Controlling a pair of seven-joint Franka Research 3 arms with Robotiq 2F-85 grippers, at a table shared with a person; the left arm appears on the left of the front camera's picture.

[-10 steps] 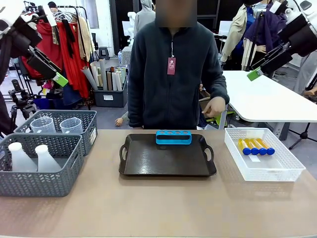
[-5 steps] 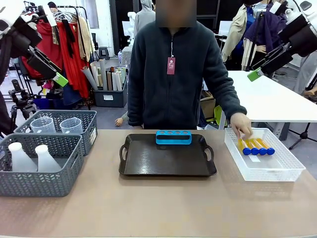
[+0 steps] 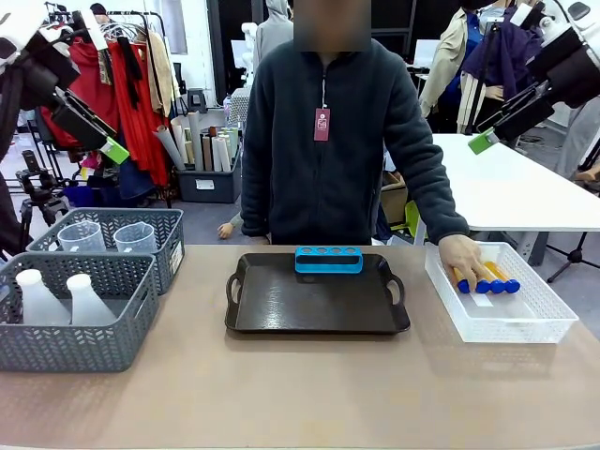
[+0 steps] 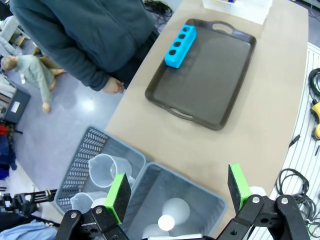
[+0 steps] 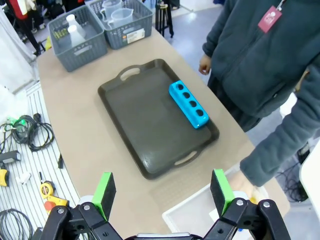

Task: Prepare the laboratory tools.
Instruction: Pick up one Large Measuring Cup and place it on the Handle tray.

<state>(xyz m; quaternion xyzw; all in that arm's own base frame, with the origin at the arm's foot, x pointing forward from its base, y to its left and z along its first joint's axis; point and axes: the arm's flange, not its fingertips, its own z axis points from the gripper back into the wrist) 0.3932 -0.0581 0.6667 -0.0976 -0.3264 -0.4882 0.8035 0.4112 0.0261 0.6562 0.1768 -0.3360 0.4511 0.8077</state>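
My left fingers point(image 4: 119, 197) and right fingers point(image 5: 105, 194) hang spread wide above the tan worktop point(image 3: 300, 384). Blue-capped tubes point(image 3: 489, 285) lie in the white basket point(image 3: 525, 323) under a person's hand point(image 3: 464, 258). Measuring cups point(image 3: 82, 234) and flasks point(image 3: 89, 300) stand in grey baskets point(image 3: 75, 352). A clothes rack point(image 3: 141, 103) stands behind.

Dark handled tray point(image 3: 309, 302) mid-counter point(image 3: 300, 394); blue tube rack point(image 3: 329, 260) at its 12 o'clock edge. Two grey baskets point(image 3: 80, 349) at 9 o'clock, white basket point(image 3: 525, 328) at 3 o'clock
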